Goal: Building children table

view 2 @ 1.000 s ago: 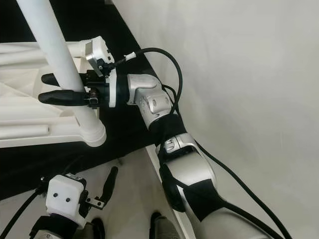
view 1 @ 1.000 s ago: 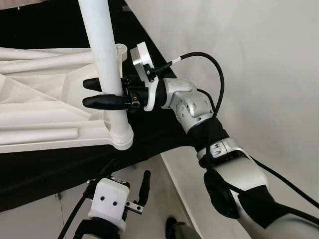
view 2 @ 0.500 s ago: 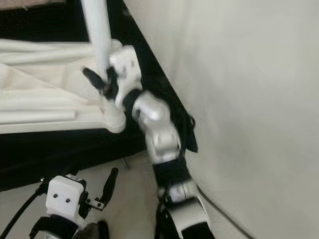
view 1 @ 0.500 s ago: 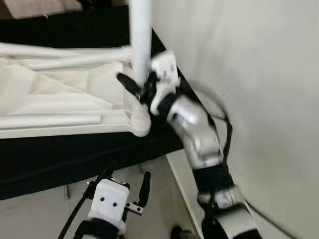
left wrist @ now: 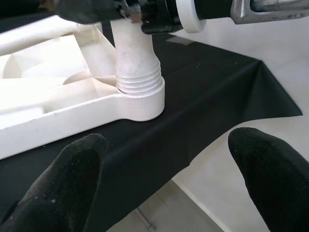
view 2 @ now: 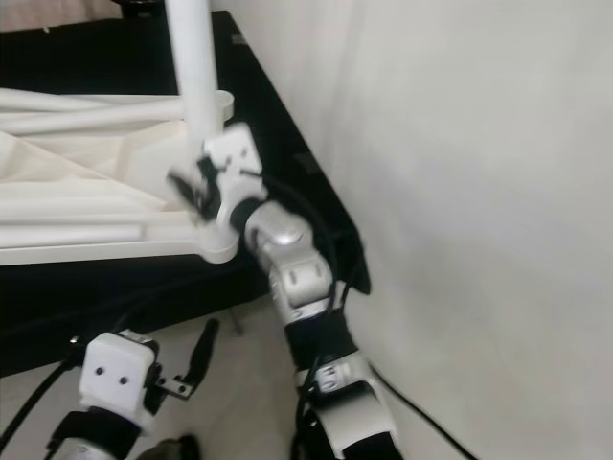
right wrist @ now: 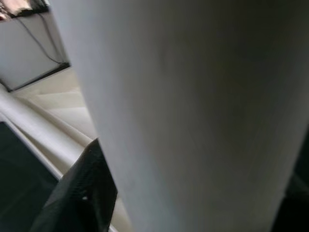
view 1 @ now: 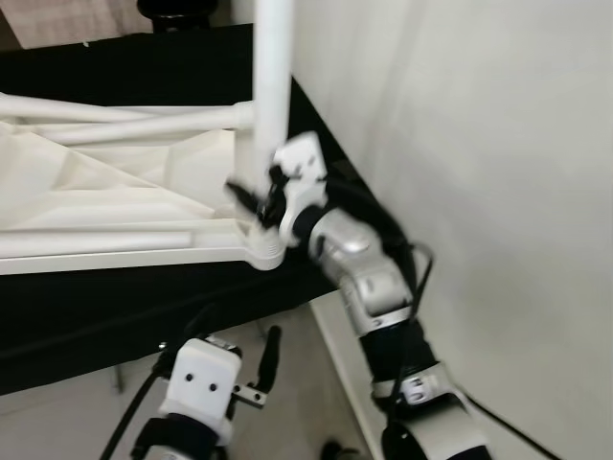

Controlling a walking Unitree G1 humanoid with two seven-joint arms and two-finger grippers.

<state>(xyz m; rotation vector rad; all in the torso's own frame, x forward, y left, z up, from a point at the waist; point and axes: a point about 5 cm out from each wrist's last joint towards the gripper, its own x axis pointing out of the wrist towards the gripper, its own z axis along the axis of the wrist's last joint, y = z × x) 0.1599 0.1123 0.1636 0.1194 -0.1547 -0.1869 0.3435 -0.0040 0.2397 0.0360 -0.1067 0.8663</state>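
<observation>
Leg point(view 1: 271, 86), white plastic tube, upright in tabletop point(view 1: 105, 206) corner socket at 3 o'clock edge; right gripper point(view 1: 257, 196) clamps it low. Stiff, light, smooth; grip near socket. Left gripper point(view 1: 259, 369) spread, idle.

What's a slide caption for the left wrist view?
Open left gripper waits below while the right gripper grips the white table leg standing in the tabletop's corner socket.

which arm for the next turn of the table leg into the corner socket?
Right. The right gripper is already clamped on the white leg just above the corner socket. The left gripper hangs open below the table edge, holding nothing.
</observation>
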